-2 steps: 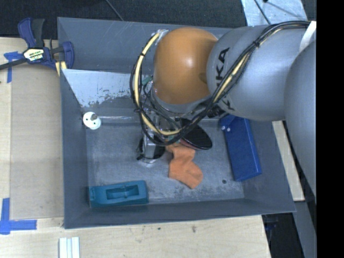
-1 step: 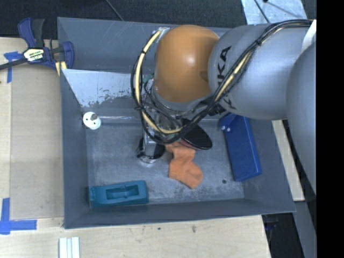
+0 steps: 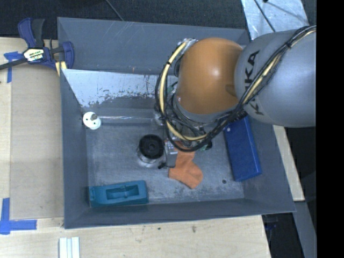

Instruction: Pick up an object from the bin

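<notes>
Your end effector [image 3: 171, 156] is hovering over the middle of the bin [image 3: 74, 160], its opening impossible to tell, with the orange crumpled scrap [image 3: 187, 172] lying just beside it toward the near wall and the black round cap [image 3: 150, 145] sitting just beside it at the view's left.

We record one legible marking: the brand name KUKA, in black capitals on the grey casing of the arm [image 3: 285, 85]. The letters run across the casing. Cables [image 3: 277, 61] cross the word and cover part of it.
</notes>
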Tool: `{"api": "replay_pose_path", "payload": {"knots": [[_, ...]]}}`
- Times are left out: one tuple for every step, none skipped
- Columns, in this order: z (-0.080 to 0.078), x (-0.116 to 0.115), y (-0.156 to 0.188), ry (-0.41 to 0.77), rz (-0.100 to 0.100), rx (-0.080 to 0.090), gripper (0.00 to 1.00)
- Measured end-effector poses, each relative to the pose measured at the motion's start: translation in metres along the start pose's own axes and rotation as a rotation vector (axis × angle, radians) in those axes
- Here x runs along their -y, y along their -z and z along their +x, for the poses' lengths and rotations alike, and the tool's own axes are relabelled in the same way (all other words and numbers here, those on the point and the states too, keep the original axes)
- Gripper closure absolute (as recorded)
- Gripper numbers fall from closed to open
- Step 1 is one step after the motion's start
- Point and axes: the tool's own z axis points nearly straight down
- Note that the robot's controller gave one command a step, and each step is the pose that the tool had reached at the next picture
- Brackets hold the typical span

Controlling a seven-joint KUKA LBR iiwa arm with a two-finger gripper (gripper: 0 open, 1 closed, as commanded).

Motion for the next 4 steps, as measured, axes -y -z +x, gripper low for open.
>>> {"api": "replay_pose_path", "payload": {"knots": [[-0.003,0.026,-0.044,-0.077,0.000,0.008,0.00],[-0.005,0.019,-0.077,-0.118,0.002,-0.004,0.00],[-0.012,0.035,-0.101,-0.079,-0.001,0.004,1.00],[-0.012,0.035,-0.101,-0.080,-0.001,0.003,1.00]]}}
